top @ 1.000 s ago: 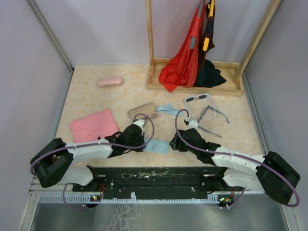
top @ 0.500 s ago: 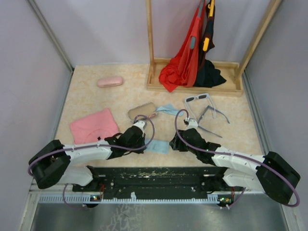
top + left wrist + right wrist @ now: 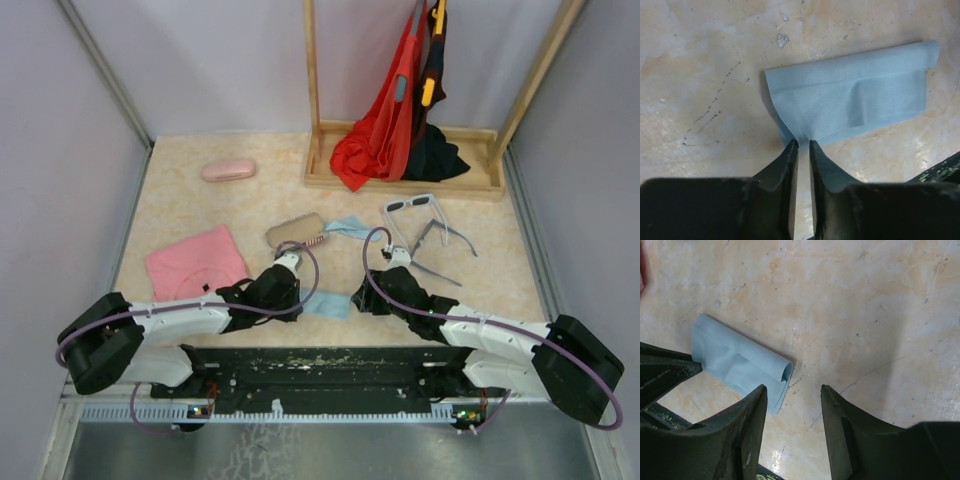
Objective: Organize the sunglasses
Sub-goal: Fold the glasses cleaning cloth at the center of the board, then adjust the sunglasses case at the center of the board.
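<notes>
Left gripper (image 3: 802, 143) is easing back, jaws barely parted at the edge of the blue cloth (image 3: 855, 95); right gripper (image 3: 793, 388) is hovering half-open, empty.

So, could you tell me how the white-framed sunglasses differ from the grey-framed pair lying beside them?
The white-framed sunglasses have a chunky frame; the grey-framed pair has a thin one. The white pair's lenses are dark, the grey pair's pale. The white pair lies farther back on the table, the grey pair nearer the front. Both lie with temples open.
</notes>
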Robot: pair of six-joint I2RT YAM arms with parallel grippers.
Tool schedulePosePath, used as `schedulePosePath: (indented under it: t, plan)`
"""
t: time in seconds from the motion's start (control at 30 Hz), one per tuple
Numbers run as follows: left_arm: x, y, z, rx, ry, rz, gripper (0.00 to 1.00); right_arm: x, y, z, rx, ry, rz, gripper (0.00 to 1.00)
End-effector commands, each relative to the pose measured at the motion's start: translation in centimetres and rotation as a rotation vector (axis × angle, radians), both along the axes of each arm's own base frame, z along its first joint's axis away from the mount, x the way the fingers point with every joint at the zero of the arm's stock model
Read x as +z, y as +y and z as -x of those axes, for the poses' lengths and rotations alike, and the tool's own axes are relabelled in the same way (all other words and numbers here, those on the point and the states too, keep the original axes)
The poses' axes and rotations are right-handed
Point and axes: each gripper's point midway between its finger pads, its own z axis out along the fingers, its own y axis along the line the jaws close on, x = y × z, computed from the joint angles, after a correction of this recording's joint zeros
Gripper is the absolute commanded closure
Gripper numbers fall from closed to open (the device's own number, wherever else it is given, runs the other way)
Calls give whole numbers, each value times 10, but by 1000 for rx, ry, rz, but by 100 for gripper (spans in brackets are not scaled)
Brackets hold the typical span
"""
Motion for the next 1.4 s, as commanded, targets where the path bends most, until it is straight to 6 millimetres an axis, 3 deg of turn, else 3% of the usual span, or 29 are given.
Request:
schedulePosePath:
  t: [0.0,0.1,0.47,0.87,1.03,1.13,1.37]
  plan:
    - [1,7,-2,26,-17,-25,72,16,6,-11,-3,-59,-41,52]
    - [12,7,-8,41,-48,-22,62,17,5,-12,-12,-66,-37,52]
    - [72,21,-33,128,-228,50,51,44,-13,-23,-67,-194,-25,42]
    - [95,55,-83,288,-269,93,48,42,-12,-26,-30,-111,48,41]
    - [103,93,-115,478,-283,76,51,65,-7,-52,-33,-153,93,42]
    - [105,105,-137,538,-291,101,52,82,3,-77,-8,-188,113,43]
    - [102,98,-183,547,-298,167,47,103,25,-138,38,-219,162,44]
